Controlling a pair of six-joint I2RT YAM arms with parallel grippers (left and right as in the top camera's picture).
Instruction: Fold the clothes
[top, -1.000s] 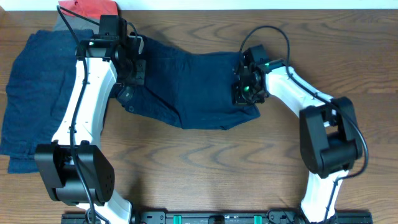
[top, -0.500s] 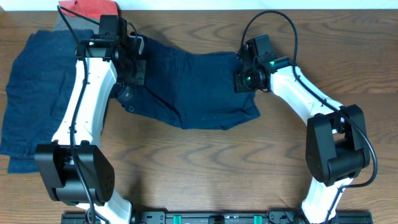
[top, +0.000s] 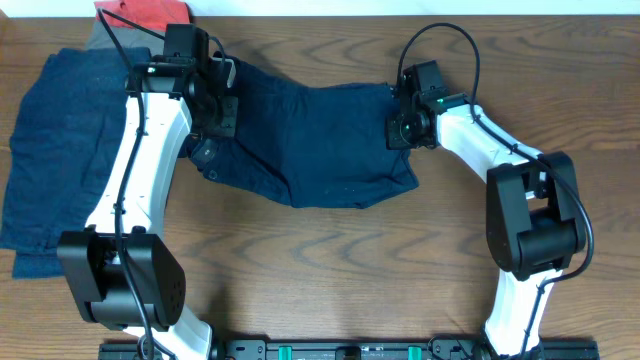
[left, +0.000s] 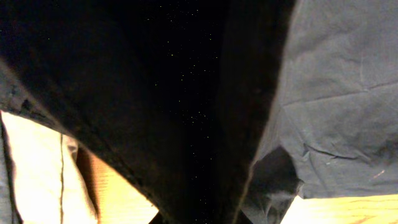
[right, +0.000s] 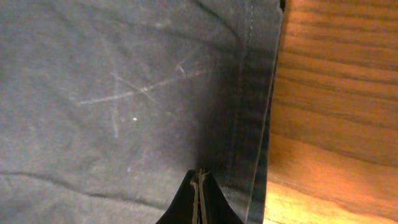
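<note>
A dark navy garment lies spread on the wooden table, in the middle. My left gripper is at its left part. In the left wrist view dark cloth hangs right in front of the camera and runs down between the fingers, so the gripper looks shut on it. My right gripper is over the garment's upper right edge. In the right wrist view its fingers are pressed together just above the cloth, next to the stitched hem.
A lighter blue garment lies spread at the far left. A red cloth sits at the back left edge. Bare wood lies in front of the garments and right of the hem.
My right gripper has moved up and to the right along the garment's right edge. The left arm and the garment have stayed still.
</note>
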